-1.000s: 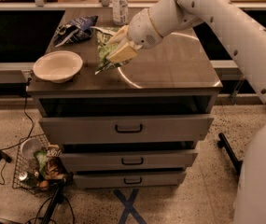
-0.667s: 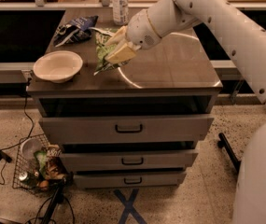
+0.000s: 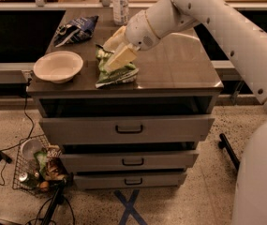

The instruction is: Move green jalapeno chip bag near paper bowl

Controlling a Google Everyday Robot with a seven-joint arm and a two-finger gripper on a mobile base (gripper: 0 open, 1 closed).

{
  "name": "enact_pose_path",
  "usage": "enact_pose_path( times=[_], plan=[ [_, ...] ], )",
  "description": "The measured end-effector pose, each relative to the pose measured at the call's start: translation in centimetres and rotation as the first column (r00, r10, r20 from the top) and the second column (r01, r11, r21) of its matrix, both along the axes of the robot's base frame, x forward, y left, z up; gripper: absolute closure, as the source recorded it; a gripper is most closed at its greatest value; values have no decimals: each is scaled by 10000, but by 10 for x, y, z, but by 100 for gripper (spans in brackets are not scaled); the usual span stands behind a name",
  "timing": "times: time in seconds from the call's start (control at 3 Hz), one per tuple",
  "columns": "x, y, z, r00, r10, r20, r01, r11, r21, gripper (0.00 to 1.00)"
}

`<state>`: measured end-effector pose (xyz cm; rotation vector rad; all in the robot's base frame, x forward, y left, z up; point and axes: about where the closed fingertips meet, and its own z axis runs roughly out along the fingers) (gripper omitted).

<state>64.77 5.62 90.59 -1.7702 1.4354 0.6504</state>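
Green bag [image 3: 118,75] is under my gripper [image 3: 119,56], fingers no longer closed on the foil. The bag lies below the gripper, and its lower edge looks to be touching the desk [image 3: 180,64] near the front edge. Can't tell if the full weight is down.

Bowl [image 3: 58,66] sits to the left of the gripper, near but apart from it, with a strip of bare desk between its rim and the bag. No contact.

My read on progress: transport is mostly done and the bag is already near the bowl. What's left is to lift clear. A small nudge further left is optional, but not enough to bump the rim.

Other items: the blue bag [image 3: 77,28] is behind and left of the gripper, and the bottle [image 3: 120,3] is straight behind it. Both are well apart and out of the way.

Risk: foil clinging to the gripper on release and dragging the bag off the front edge.
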Motion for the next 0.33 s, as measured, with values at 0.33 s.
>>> enact_pose_path(
  times=[0.33],
  plan=[
    [0, 2, -1, 10000, 39, -23, -39, 10000, 0, 0]
  ],
)
